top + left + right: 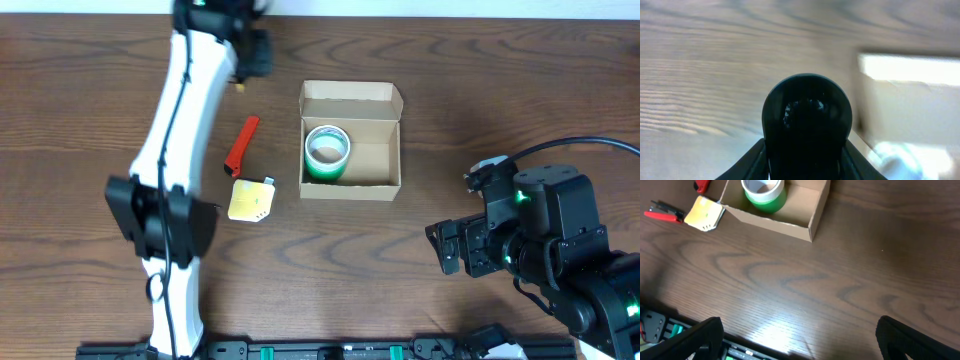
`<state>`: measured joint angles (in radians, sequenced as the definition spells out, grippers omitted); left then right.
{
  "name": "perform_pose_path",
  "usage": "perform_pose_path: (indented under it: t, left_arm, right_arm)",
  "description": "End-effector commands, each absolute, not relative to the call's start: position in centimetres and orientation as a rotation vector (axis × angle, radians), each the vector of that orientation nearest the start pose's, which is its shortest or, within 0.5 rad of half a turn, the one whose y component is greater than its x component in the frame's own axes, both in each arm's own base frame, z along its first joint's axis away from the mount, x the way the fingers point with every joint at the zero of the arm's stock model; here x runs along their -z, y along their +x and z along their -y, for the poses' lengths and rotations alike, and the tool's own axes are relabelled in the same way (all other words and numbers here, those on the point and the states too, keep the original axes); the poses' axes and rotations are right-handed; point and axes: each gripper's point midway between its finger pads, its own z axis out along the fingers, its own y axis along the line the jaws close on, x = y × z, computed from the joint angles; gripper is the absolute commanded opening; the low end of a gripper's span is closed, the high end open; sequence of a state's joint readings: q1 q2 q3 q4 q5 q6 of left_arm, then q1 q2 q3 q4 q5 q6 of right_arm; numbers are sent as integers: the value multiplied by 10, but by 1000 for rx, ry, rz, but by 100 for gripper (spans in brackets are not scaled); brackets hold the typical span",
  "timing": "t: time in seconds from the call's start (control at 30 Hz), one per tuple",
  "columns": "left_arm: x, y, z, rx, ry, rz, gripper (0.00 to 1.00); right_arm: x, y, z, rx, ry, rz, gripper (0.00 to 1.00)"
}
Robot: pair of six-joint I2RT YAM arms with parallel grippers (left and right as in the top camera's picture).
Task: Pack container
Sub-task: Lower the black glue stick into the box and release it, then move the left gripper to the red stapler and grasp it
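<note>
Pack container, carrying step. The container (375, 160) stood open near the middle of the table (500, 80), its rear flap folded outward. A green tape roll (325, 168) sat upright against its left wall, and the right half of the floor was bare.

Your left gripper (252, 52) hung at the far edge of the table, beyond and to the left of the box. In the left wrist view a black round object (807, 112), probably another roll, sat pinched between the fingers. That view was blurred, so you could not tell how firm the hold was.

Your right gripper (800, 325) waited near and to the right of the box, fingers spread wide with nothing between them.

To do the step well, you would have needed to bring the black object over the bare right half of the box. You would have lowered it inside the walls before letting go, so that it neither struck the green roll nor caught on the raised rear flap.

Around the box, a red-handled tool (240, 145) and a yellow item (250, 200) lay to its left, apart from it and from each other. Both appeared not yet packed. The left arm stretched over the table just left of them, and a low swing toward the box could have brushed the red tool. The right arm stood clear of the path.
</note>
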<state>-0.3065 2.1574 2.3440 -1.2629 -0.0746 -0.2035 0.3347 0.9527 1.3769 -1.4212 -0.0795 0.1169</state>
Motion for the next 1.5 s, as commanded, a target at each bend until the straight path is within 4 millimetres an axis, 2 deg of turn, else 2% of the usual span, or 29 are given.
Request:
perform_pose_path:
  t: [0.0,0.1,0.2,0.27,0.47,0.57,0.83,0.93,1.2,1.27,1.37,1.47]
  left_arm:
    - [-242,451,202,144,297,-2639,7]
    - [-240,425,242,178,386,-2652,7]
    - [-226,400,280,202,473,-2671,6]
    - [-210,387,297,204,521,-2692,6]
    - [-162,364,327,303,541,-2777,6]
    - [-147,365,332,330,498,-2784,6]
    - [-131,376,344,384,403,-2747,6]
    - [-124,384,342,365,320,-2731,6]
    - [-118,393,341,348,251,-2703,7]
    - [-118,392,341,347,252,-2703,11]
    - [-119,393,341,349,252,-2701,37]
    - [-120,393,342,353,272,-2695,51]
  right_arm:
    - [-279,182,-78,-274,-318,-2564,100]
    - [-279,182,-78,-274,-318,-2564,99]
    - [-279,182,-78,-274,-318,-2564,99]
    - [-279,182,-78,-274,-318,-2564,99]
    - [-279,182,-78,-274,-318,-2564,99]
    - [-279,182,-78,-274,-318,-2564,99]
    - [-279,182,-78,-274,-318,-2564,99]
    - [-279,182,-78,-274,-318,-2564,99]
    - [-279,182,-78,-274,-318,-2564,99]
    - [-279,182,-78,-274,-318,-2564,99]
    - [-279,182,-78,-274,-318,-2564,99]
    - [-279,182,-78,-274,-318,-2564,99]
